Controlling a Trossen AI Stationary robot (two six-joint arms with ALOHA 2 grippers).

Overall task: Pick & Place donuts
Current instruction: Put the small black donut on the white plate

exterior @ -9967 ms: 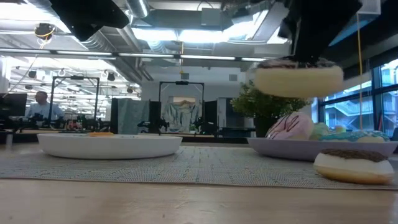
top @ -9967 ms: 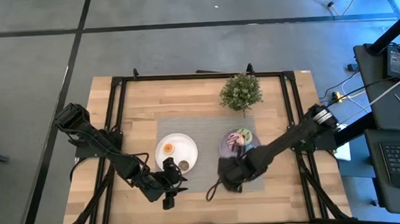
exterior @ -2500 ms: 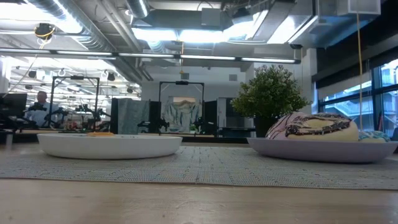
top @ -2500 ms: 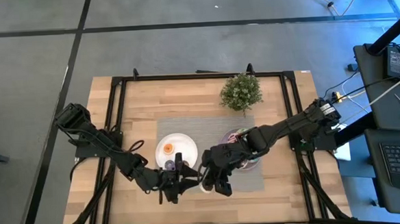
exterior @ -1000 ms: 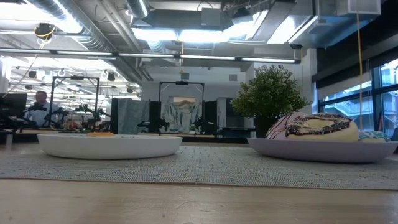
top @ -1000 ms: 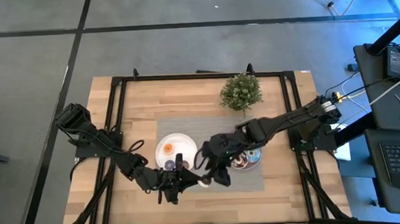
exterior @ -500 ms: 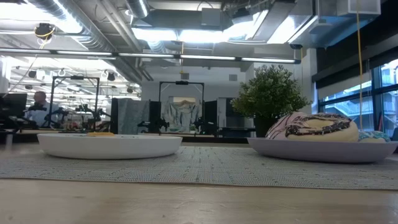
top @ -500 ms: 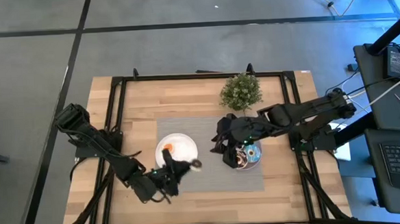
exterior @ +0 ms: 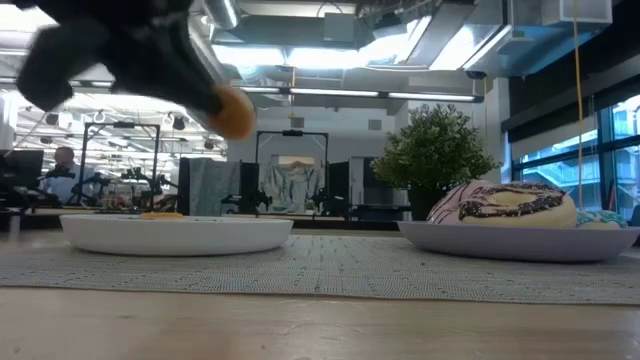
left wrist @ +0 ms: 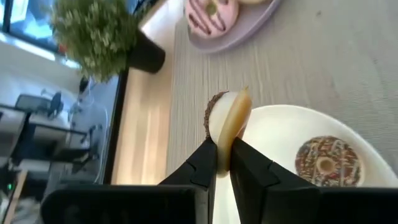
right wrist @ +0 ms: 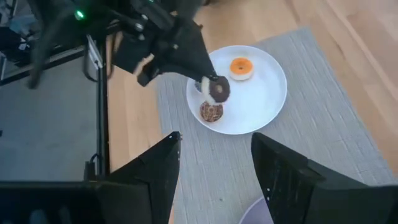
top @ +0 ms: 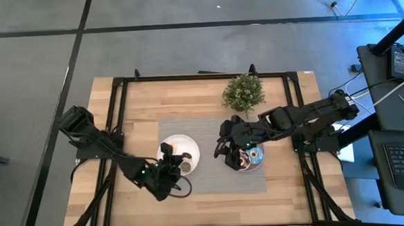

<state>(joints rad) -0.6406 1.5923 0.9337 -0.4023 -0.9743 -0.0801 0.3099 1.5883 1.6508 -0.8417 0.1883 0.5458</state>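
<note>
My left gripper point(left wrist: 224, 152) hangs over the white plate point(top: 188, 147), shut on a mini donut point(right wrist: 217, 91) with a cream body and dark brown top. An orange mini donut point(right wrist: 241, 67) and a speckled mini donut point(left wrist: 326, 162) lie flat on that plate. My right gripper point(right wrist: 217, 186) is open above the lilac plate point(top: 258, 158), touching nothing. That plate holds large donuts, among them a pink one point(left wrist: 212, 12) and a chocolate-striped one point(exterior: 505, 203). My left gripper pinches the dark brown mini donut by its rim point(left wrist: 225, 140) between the two fingers. The ring stands on edge in the hold, its cream underside toward one finger and its dark top toward the other. It is lifted clear above the white plate point(left wrist: 280, 124).
Both plates sit on a grey woven mat point(top: 212, 181) in the middle of the wooden table. A potted plant point(top: 243, 91) stands at the far side, just behind the lilac plate. Bare wood lies along the near edge point(top: 214, 209).
The two grippers met at the mat's near edge between the plates, and then they parted. My left gripper carried the mini donut toward the table's far side, over the white plate, and came into the low view. My right gripper drew up and toward the far side, over the lilac plate.
</note>
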